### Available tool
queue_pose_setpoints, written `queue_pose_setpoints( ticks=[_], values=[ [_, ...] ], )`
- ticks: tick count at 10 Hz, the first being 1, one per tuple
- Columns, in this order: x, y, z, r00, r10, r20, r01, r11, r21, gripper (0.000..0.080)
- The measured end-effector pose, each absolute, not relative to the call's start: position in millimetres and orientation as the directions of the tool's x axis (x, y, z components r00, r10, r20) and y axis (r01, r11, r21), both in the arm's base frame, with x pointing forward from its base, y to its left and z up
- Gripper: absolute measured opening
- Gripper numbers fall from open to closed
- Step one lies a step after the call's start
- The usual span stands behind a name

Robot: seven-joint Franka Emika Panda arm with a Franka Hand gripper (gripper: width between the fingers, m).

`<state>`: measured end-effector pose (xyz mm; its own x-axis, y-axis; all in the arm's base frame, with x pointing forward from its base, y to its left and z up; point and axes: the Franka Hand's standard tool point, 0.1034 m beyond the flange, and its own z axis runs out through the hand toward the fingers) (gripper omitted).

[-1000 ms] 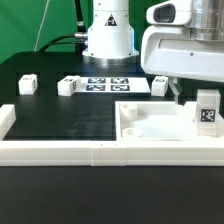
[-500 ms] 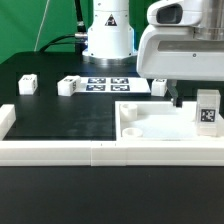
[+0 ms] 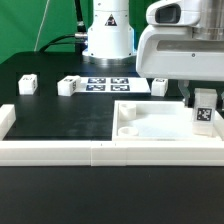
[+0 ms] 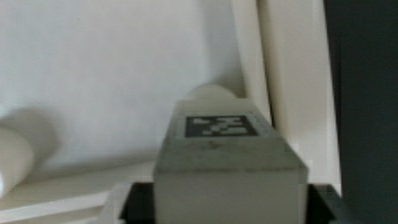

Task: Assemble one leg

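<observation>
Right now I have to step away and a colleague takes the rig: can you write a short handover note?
Gripper: shut on the leg, held upright with its marker tag facing the exterior camera.
Leg: over the corner of the large white slab at the exterior view's right; the wrist view shows it close to the slab's edge. Whether it is seated cannot be told.
Other parts: three small white pieces lie loose on the black table, two at the exterior view's left and one just right of the marker board.
Done: leg gripped at the slab.
Left: seat it, release.
</observation>
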<state>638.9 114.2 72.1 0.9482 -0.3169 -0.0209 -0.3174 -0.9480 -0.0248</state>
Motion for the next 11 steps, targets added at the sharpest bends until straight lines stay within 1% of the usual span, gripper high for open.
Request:
queue_pose_setpoints(
  ticks=[3,4,6,7,9,11],
  values=[
    [638.6,113.4,69.8,0.792,-0.610,-0.035,-0.611,-0.791,-0.028,0.0290],
    [638.4,112.9,69.5,0.697,-0.716,-0.047,-0.717,-0.696,-0.030,0.0290],
    [637.9,114.7,69.4,0.494,-0.867,-0.062,-0.869,-0.494,-0.021,0.0290],
    [637.7,115.6,69.4,0.367,-0.928,-0.064,-0.930,-0.367,-0.015,0.0290],
    [637.3,114.9,69.5,0.131,-0.989,-0.066,-0.991,-0.131,-0.005,0.0290],
    [637.4,114.6,69.6,0.028,-0.997,-0.068,-1.000,-0.028,0.001,0.0291]
  ],
)
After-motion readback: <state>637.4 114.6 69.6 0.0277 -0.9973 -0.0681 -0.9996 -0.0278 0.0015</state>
